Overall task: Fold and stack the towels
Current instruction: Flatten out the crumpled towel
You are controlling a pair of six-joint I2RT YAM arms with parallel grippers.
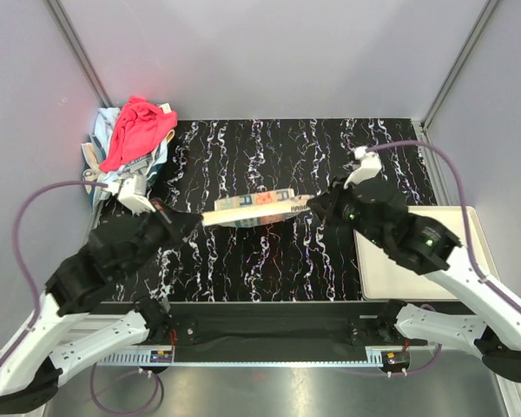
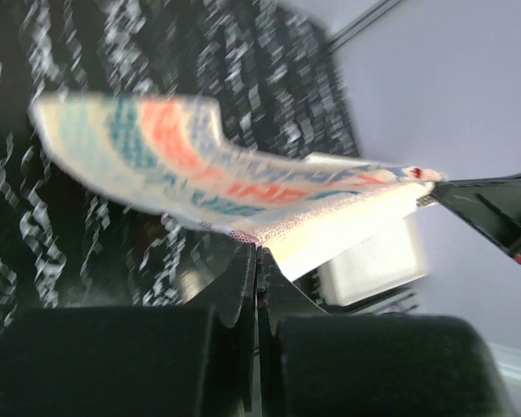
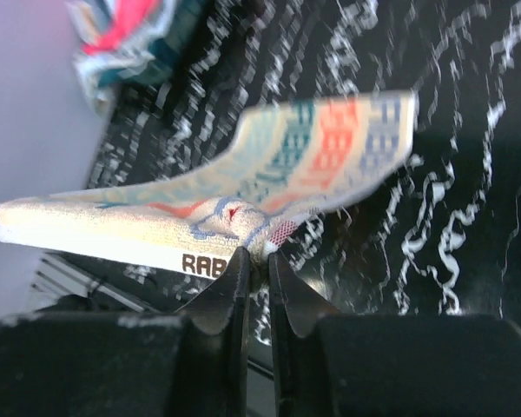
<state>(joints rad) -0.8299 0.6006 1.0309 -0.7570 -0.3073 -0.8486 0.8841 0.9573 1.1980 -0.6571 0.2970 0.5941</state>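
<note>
Both grippers: I have the left gripper (image 1: 188,222) and the right gripper (image 1: 318,207) each pinching one end of the towel (image 1: 259,207), mid-frame in the top view.
Left fingers (image 2: 239,288): pressed fully together, with the towel's lower edge nipped at the tips.
Right fingers (image 3: 227,291): nearly closed, with a bunched corner of the cloth caught between them.
Towel: cream with coloured letters. It hangs above the table (image 1: 269,148), stretched between the arms and sagging a little. Wrist-view blur hides finer detail.
Why held so: I judge the two-ended hold keeps it taut and flat, ready to lay down or double over cleanly.
Pile (image 1: 137,132): upper left of the top view, a loose heap with a pink-red cloth on top, not yet folded.
Tray (image 1: 384,280): right of frame, partly under my right arm. I see no towel on the part that shows; the rest is hidden.
Risk: I reckon uneven lowering could let a corner slip.
</note>
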